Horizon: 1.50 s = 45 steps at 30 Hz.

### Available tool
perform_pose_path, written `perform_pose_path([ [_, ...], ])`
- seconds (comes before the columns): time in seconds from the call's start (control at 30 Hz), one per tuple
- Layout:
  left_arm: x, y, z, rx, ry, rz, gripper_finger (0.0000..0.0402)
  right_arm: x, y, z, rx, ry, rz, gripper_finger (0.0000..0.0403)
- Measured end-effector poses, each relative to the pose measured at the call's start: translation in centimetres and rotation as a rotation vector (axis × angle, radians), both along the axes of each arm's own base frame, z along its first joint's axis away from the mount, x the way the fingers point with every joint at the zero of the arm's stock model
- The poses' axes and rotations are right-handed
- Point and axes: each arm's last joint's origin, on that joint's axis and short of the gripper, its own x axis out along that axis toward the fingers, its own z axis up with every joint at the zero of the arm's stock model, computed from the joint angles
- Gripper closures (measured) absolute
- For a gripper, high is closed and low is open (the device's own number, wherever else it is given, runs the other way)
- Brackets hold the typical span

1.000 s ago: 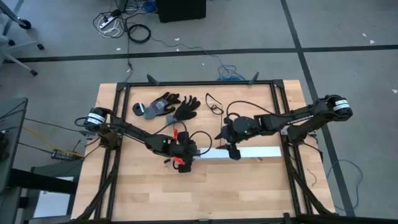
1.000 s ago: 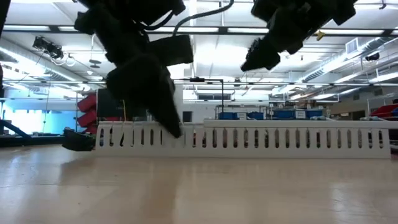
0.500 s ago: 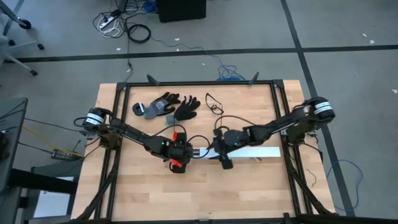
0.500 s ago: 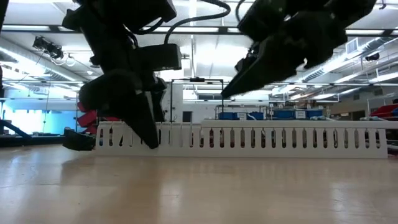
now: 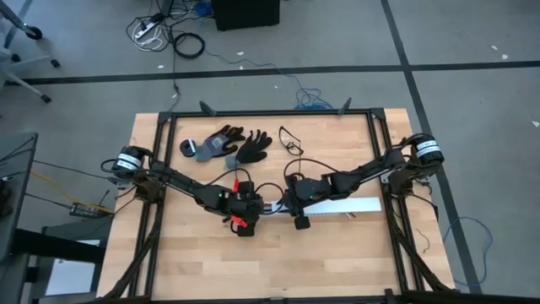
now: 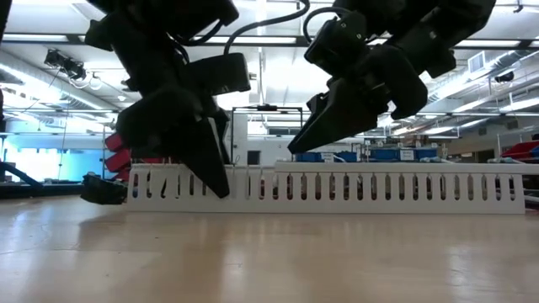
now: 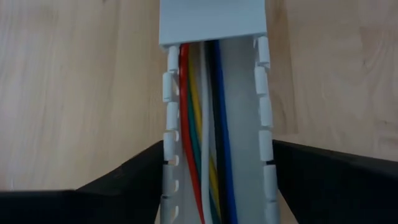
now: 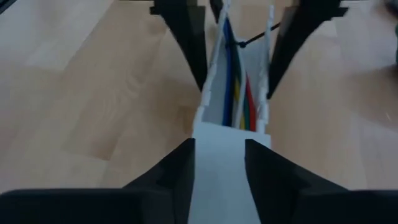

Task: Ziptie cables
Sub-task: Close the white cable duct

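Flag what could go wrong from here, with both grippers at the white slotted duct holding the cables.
1. The left gripper straddles the duct close to its thin slotted walls; closing or shifting sideways might bend the tabs or drag the duct.
2. The cables lie loose in the uncovered stretch; a dipping finger could snag one and pull it out.
3. The right gripper hangs above the cover, near the left gripper; the two could collide.
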Motion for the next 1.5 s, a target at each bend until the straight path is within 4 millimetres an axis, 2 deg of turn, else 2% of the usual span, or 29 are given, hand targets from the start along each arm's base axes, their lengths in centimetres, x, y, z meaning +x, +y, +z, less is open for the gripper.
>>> perform_pose_path([
  [0.37, 0.2, -0.1, 0.1, -0.008, -0.023, -0.003, 0.0158, -0.1, -0.6, -0.5, 0.009, 0.052, -0.035, 0.0387],
  [0.43, 0.3, -0.1, 0.0, -0.011, -0.026, -0.004, 0.0158, -0.2, -0.6, -0.6, 0.009, 0.062, -0.037, 0.0399],
  [0.9, 1.1, -0.2, -1.0, -0.040, -0.060, -0.010, 0.0143, -0.4, -0.7, -0.9, 0.001, 0.091, -0.054, 0.0402],
  [1.23, 1.5, 0.0, -0.8, -0.053, -0.099, 0.011, 0.0145, 0.6, -0.6, -2.6, 0.026, 0.073, -0.056, 0.0402],
  [1.5, 1.4, 0.0, -0.8, -0.064, -0.092, 0.032, 0.0147, 0.6, -0.7, -2.1, 0.011, 0.042, -0.060, 0.0403],
])
